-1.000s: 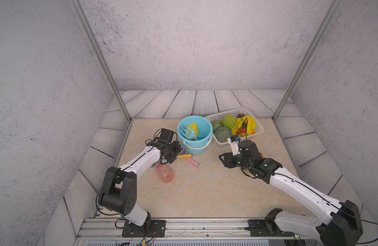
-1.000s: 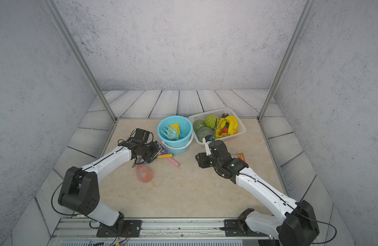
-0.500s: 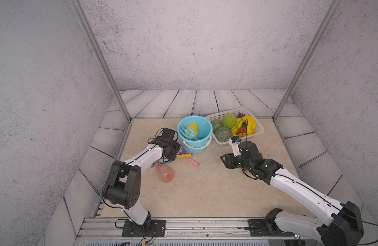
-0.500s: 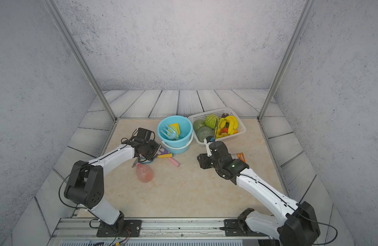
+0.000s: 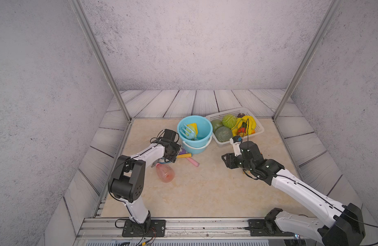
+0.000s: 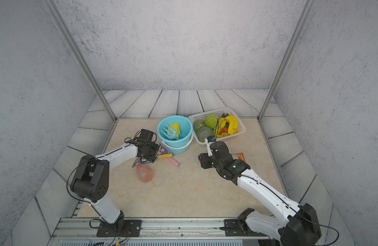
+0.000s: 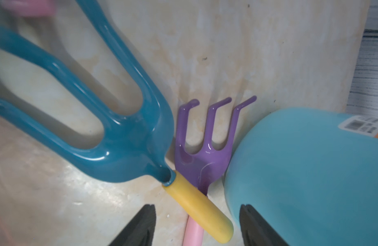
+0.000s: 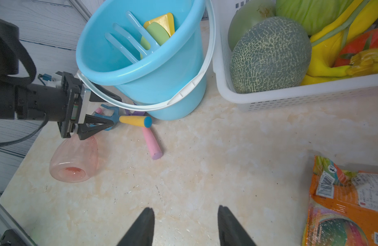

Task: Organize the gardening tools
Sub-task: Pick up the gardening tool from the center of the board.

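A teal fork [image 7: 124, 136] with a yellow handle [image 7: 200, 208] lies across a purple rake [image 7: 203, 157] with a pink handle, both on the table against the blue bucket [image 7: 300, 170]. My left gripper [image 7: 197, 213] is open, and the yellow handle lies between its fingertips without touching them. In both top views the left gripper [image 5: 176, 150] is low beside the bucket [image 5: 196, 147]. The bucket holds a light-blue fork [image 5: 187, 132], a yellow trowel [image 5: 194, 127] and a green shovel. A pink spray bottle [image 5: 165, 173] lies on its side. My right gripper [image 8: 184, 209] is open over bare table.
A white basket [image 5: 259, 128] of fruit and vegetables stands right of the bucket. An orange printed packet [image 8: 343, 202] lies flat beside the right arm. The bucket's white handle [image 8: 141, 105] hangs down over the tools. Metal frame posts stand at the back corners.
The left arm's elbow has swung inward while its gripper stayed by the tools at the bucket. The tools, the bottle and the right arm have not moved.
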Motion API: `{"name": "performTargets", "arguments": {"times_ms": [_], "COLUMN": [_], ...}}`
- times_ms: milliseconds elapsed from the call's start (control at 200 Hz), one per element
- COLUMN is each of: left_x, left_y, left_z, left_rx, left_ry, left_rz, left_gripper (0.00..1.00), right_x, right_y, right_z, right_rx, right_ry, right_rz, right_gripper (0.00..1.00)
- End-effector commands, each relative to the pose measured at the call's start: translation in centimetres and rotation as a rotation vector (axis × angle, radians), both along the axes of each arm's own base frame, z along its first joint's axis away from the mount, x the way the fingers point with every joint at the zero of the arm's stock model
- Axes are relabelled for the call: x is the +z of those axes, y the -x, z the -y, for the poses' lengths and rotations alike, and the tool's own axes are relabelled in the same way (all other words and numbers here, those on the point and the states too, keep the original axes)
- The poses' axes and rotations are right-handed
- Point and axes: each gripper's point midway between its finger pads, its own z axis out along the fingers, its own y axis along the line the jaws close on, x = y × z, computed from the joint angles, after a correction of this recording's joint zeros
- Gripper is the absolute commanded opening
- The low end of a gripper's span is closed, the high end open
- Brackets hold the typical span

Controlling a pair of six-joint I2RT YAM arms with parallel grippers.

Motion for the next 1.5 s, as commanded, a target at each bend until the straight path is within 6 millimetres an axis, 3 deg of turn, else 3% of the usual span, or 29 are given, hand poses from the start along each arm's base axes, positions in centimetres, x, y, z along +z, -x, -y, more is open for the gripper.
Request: {"name": "performTargets", "arguments": {"times_ms": [0, 1026, 1496], "left_x": [-0.4, -4.0, -3.4], "left_y": [-1.0, -1.0, -0.5], "left_z": [-0.2, -0.2, -0.3], "left_rx": [0.03, 0.034, 0.02], "left_ry": [0.008, 0.014, 0.022], "left_rz": [-0.008, -0.085, -0.079], "left_gripper": [0.69, 0.58, 0.39], "right_x": [0.6, -0.3, -0.2], "right_y": [-0.1, -0.6, -0.5], "right_z": [0.4, 1.0, 1.5], "right_rx": [-0.007, -0.039, -0.063], "right_ry": [0.014, 0.053, 0.049], "right_rz": [0.021, 0.019, 0.028], "right_gripper": [0.53, 0.53, 0.53]}}
